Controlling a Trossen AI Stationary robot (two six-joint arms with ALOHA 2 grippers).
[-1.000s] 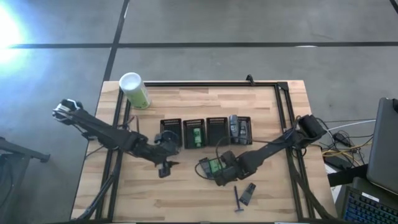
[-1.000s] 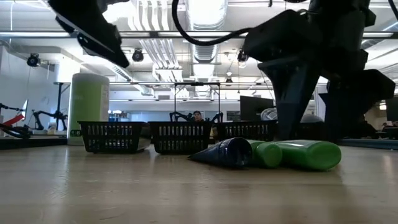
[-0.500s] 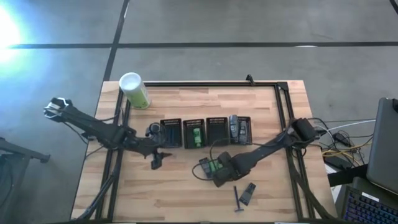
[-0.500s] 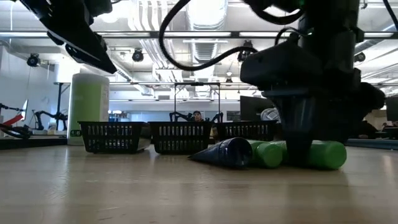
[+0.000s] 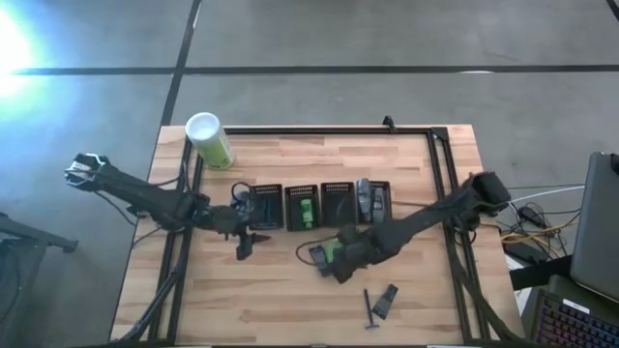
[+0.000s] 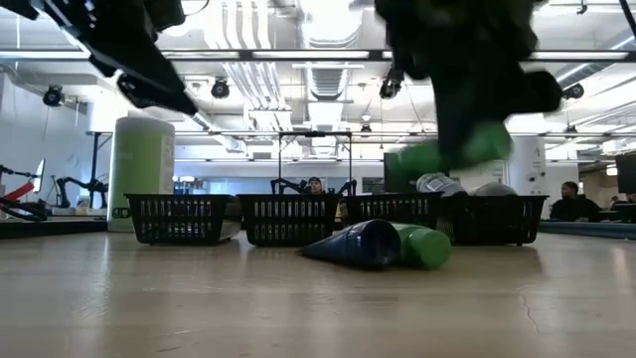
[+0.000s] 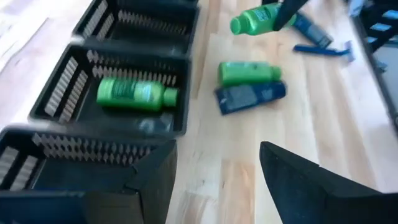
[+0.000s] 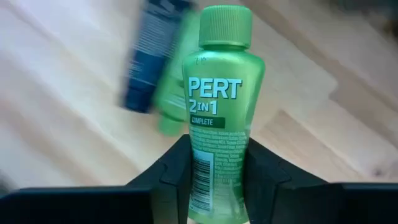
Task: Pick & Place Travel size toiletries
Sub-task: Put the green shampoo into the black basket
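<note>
My right gripper point(image 5: 338, 253) is shut on a small green bottle point(image 8: 217, 93) and holds it above the table's middle. Below it a second green bottle point(image 7: 249, 71) and a dark blue tube point(image 7: 250, 98) lie side by side on the wood. A third green bottle point(image 7: 134, 93) lies in one of the black mesh trays point(image 5: 302, 208). Grey tubes point(image 5: 366, 198) lie in the rightmost tray. A dark razor point(image 5: 368, 309) and a dark flat packet point(image 5: 387, 300) lie near the front edge. My left gripper point(image 5: 244, 249) hangs open and empty, near the leftmost tray. My right gripper pinches the green bottle's lower body point(image 8: 214, 171), near its bottom end, between its two fingers point(image 8: 177, 168). The cap points away from the gripper. In the low view the bottle point(image 6: 447, 149) hangs tilted, clear of the table.
A tall green canister with a white cap point(image 5: 209, 141) stands at the far left corner. The row of mesh trays point(image 5: 337, 203) crosses the table's middle. A black frame point(image 5: 319, 130) runs along the far edge and both sides. Bare wood lies at the near left.
My right gripper has shut on the green bottle and lifted it clear of the table, leaving the other green bottle and the dark tube where they lay. My left gripper has drawn back a little toward the table's left and far edges, staying open.
</note>
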